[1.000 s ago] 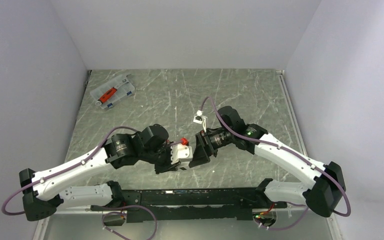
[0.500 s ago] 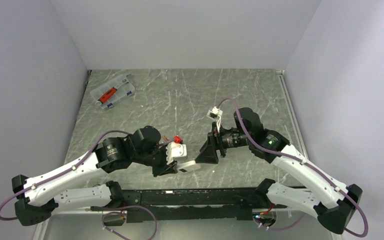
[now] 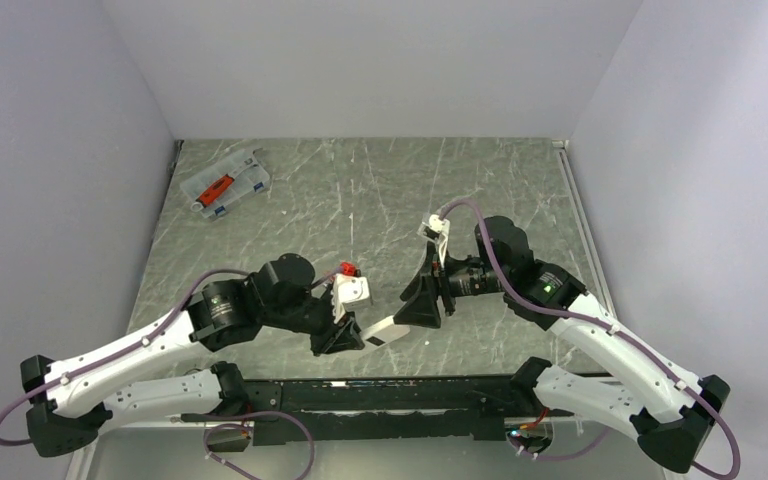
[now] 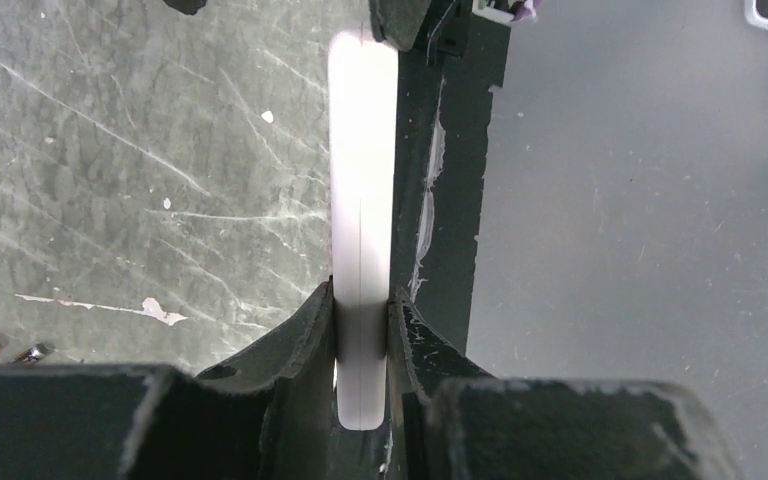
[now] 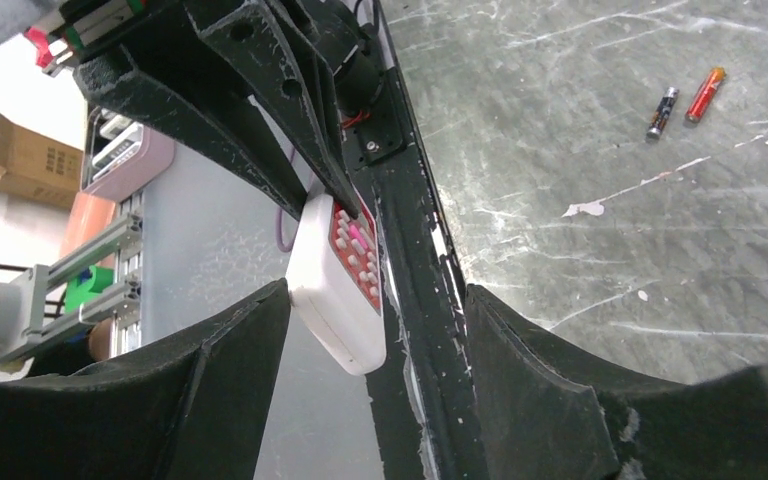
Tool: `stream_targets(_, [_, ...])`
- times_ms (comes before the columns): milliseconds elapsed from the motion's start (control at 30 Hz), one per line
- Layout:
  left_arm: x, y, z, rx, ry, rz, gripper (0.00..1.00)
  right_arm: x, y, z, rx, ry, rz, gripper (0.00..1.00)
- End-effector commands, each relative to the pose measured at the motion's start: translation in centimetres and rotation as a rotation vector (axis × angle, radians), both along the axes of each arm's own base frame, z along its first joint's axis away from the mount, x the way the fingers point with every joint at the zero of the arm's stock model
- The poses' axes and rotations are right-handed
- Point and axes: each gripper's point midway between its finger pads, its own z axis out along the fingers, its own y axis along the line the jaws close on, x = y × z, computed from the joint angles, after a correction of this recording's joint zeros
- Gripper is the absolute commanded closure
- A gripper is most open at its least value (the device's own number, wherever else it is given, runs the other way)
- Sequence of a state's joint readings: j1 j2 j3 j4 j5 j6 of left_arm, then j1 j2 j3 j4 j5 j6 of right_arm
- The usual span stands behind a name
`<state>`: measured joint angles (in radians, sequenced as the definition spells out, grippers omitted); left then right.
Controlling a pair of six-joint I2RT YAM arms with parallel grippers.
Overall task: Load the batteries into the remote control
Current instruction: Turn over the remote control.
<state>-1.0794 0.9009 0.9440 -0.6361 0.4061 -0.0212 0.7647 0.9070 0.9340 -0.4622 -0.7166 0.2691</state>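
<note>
The scratched, grey-green marbled table (image 3: 520,180) fills the middle of the overhead frame. Low at centre, the right gripper (image 3: 422,300) has its broad black fingers spread wide, holding nothing, just beside the remote control (image 3: 387,330). The left gripper (image 4: 363,300) pinches that slim, smooth white slab near one end. Two thin cylindrical batteries (image 5: 705,94) lie on the stone at the right wrist view's upper right.

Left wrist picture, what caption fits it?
Left gripper shut on the white remote control, held edge-on over the table.
</note>
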Motion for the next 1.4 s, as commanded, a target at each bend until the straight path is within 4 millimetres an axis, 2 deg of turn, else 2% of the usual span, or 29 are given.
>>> stream_targets(0, [0.2, -1.0, 2.6, -0.132, 0.033, 0.055, 1.0, -0.9, 0.3, 1.8, 0.074, -0.078, 0.085, 0.34])
stream_targets(400, [0.2, -1.3, 3.0, -0.222, 0.109, 0.1, 1.0, -2.3, 0.7, 2.4, 0.129, -0.076, 0.189, 0.36])
stream_targets(700, [0.0, -1.7, 3.5, -0.285, 0.174, 0.073, 1.0, -2.2, 1.1, 0.9, 0.09, -0.031, 0.207, 0.47])
stream_targets(900, [0.1, -1.9, 3.3, -0.293, 0.189, 0.066, 1.0, -2.3, 1.1, 0.7, 0.085, -0.029, 0.213, 0.62])
stream_targets(1133, [0.5, -2.0, 3.1, -0.282, 0.184, 0.073, 1.0, -2.3, 1.0, 1.1, 0.086, -0.042, 0.197, 0.98])
stream_targets(1267, [0.8, -1.8, 3.1, -0.282, 0.165, 0.088, 0.81, -2.1, 0.9, 1.1, 0.081, -0.045, 0.183, 1.0])
stream_targets(1367, [1.5, -1.4, 3.5, -0.296, 0.14, 0.142, 0.53, -1.9, 0.8, 1.1, 0.077, -0.051, 0.165, 1.0])
